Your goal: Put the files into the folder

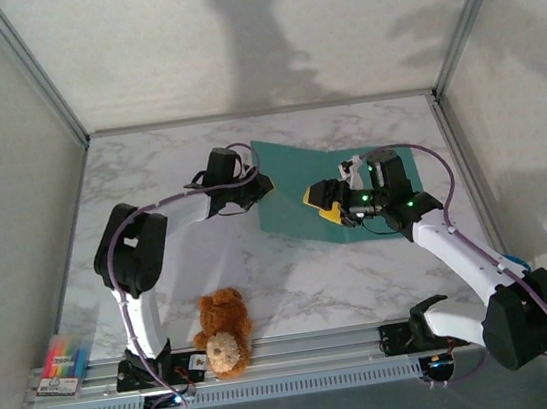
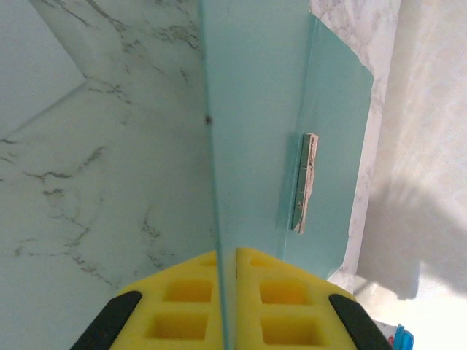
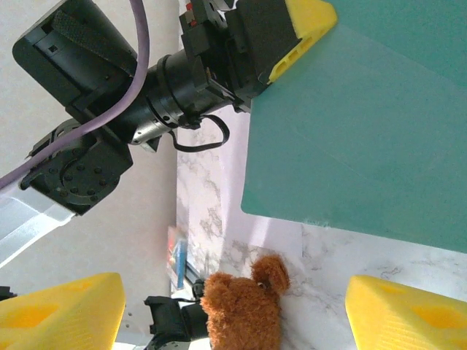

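The teal folder [image 1: 300,176] lies at the middle back of the table, and its left cover is lifted. My left gripper [image 1: 263,188] is shut on that cover's left edge. In the left wrist view the cover [image 2: 248,109] stands edge-on between the yellow pads [image 2: 190,299], which meet at the left gripper [image 2: 228,255]. A metal clip [image 2: 306,182] sits on the inside. My right gripper [image 1: 327,203] hovers open over the folder's near edge, with nothing between its fingers [image 3: 408,313]. A white sheet of the files [image 1: 216,262] lies flat on the table left of the folder, also visible under the folder [image 3: 350,131] as a sheet [image 3: 273,237].
A brown teddy bear [image 1: 223,332] sits at the near edge between the arm bases, and shows again as the bear [image 3: 244,310]. A pack of coloured markers [image 1: 61,364] lies at the near left corner. Grey walls close in the marble table [image 1: 363,273] on three sides.
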### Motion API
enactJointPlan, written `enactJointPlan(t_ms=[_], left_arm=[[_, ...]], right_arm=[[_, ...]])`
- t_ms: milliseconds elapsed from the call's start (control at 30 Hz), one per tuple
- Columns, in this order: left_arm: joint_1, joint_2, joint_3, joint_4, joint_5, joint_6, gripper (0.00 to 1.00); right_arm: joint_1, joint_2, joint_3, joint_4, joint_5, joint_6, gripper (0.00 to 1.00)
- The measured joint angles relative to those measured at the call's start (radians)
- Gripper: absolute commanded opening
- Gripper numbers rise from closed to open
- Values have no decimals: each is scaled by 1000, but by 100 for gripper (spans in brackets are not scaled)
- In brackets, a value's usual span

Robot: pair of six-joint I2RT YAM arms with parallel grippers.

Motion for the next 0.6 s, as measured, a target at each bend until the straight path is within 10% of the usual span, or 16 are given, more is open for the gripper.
enactJointPlan(t_ms=[333,600], left_arm=[[33,2,6,-62,-24,66,48],[58,-17,4,-140,-79,97,56]], right_arm=[[0,2,0,0,0,-17,82],[5,18,0,3,0,-15,83]])
